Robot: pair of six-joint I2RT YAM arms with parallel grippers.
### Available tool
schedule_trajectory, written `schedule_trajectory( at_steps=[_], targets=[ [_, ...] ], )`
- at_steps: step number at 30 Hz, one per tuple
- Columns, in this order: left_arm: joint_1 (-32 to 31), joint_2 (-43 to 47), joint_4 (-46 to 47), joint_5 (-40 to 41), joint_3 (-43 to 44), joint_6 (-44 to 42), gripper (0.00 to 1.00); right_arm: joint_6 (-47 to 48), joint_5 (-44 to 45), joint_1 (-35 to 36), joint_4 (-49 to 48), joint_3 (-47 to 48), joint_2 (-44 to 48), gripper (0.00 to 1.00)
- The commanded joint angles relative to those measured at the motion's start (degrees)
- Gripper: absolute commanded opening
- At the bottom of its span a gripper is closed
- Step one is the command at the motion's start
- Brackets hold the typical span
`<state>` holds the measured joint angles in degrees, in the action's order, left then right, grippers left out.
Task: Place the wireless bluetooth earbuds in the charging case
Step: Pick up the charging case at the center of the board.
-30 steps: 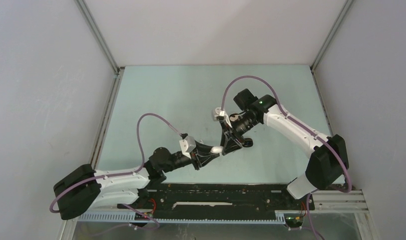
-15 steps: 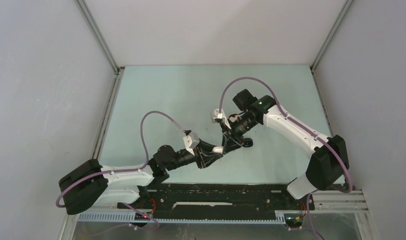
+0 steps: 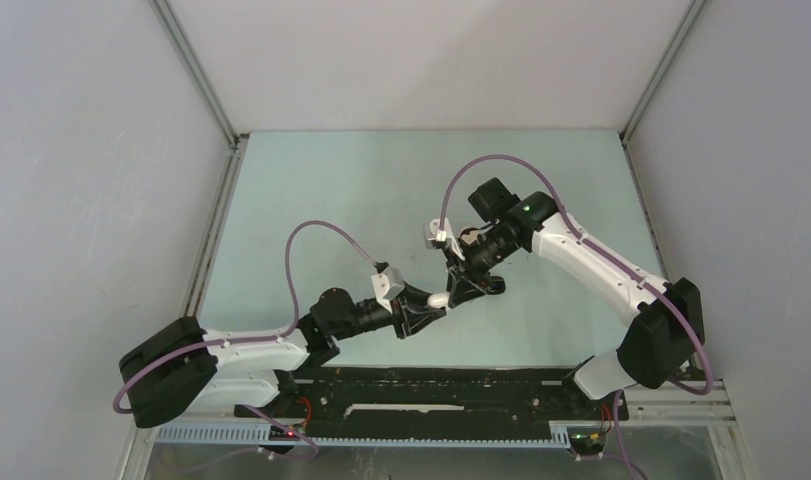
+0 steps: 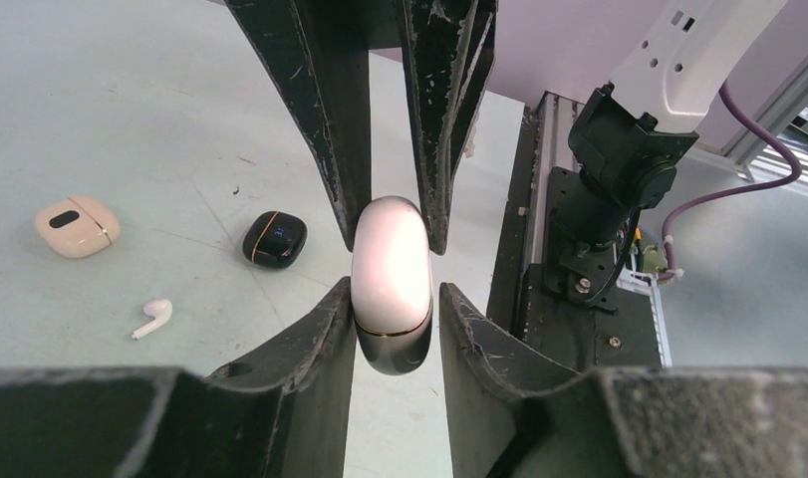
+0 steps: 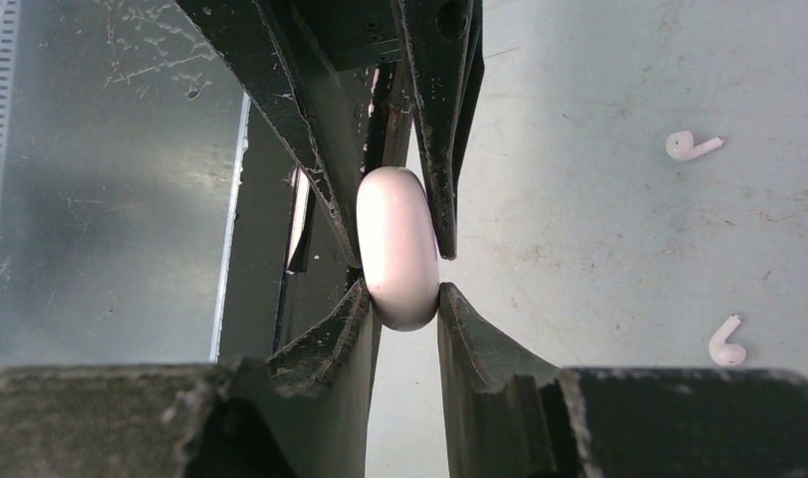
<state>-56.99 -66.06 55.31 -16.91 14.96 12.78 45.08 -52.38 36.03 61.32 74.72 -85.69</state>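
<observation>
Where the arms meet above the bench point(image 3: 311, 200), right tool point(image 5: 404, 291) clenches one closed white charging case point(image 4: 390, 259), left tool's fingers loose around it. A white earbud point(image 4: 152, 318) lies loose on the bench, near a black case point(image 4: 275, 238).

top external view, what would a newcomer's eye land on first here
The white charging case is clamped by the right arm alone, the left gripper and right gripper meeting tip to tip over the middle of the table. After that, the strays lying on the surface: a beige case, a black case and a white earbud near them.
</observation>
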Motion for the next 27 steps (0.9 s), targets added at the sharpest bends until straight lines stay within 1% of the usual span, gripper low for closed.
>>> schedule_trajectory(
  at_steps=[1,3,5,11,21,24,27],
  targets=[
    [-0.3,-0.3,-0.2,-1.7,1.7,-2.1,0.38,1.2,0.0,0.1,-0.9,0.2,1.7,0.10],
    [-0.3,-0.2,-0.4,-1.2,1.6,-2.1,0.43,1.6,-0.3,0.1,-0.7,0.2,1.9,0.10],
    [-0.3,0.0,-0.4,-0.8,1.3,-2.2,0.45,1.7,-0.5,0.1,-0.6,0.2,2.1,0.10],
    [-0.3,-0.1,-0.3,-0.4,1.3,-2.3,0.45,2.1,-0.8,0.0,-0.1,0.2,2.0,0.09],
    [-0.3,-0.5,0.2,-1.1,1.6,-2.2,0.31,2.1,-1.1,0.1,0.2,0.2,1.6,0.10],
    [-0.3,-0.9,0.6,-1.2,1.7,-2.3,0.22,2.2,-1.1,0.2,0.2,0.2,1.3,0.11],
    [-0.3,-1.2,0.7,-1.6,1.6,-3.1,0.11,2.1,-1.4,0.2,0.4,0.2,0.9,0.18]
  ],
)
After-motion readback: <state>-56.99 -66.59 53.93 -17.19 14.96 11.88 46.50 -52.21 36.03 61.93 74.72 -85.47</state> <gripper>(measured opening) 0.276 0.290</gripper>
